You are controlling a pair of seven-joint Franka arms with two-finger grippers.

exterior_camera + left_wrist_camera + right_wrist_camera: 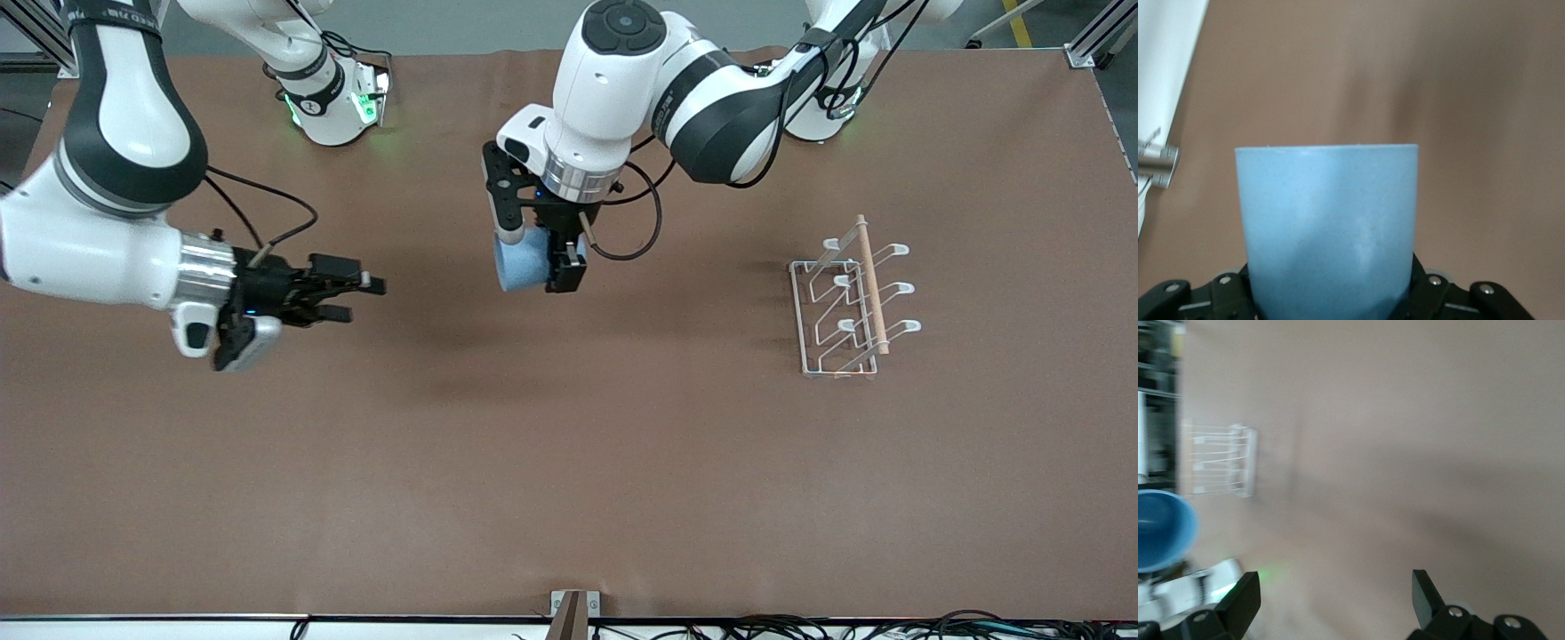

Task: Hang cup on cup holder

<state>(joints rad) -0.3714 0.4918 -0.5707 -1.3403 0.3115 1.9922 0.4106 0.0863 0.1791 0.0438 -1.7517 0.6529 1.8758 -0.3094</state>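
Observation:
My left gripper (538, 258) is shut on the light blue cup (518, 258) and holds it in the air over the middle of the brown table. The cup fills the left wrist view (1328, 233), with black fingers (1431, 290) on both of its sides. The white wire cup holder (849, 302) with its wooden rod stands on the table toward the left arm's end, apart from the cup. My right gripper (360, 298) is open and empty, in the air over the right arm's end of the table. In the right wrist view the cup (1161, 530) and the holder (1218, 460) show farther off.
The brown table (569, 462) has a bracket (573, 613) at its edge nearest the front camera. Both arm bases stand along the table's edge farthest from that camera.

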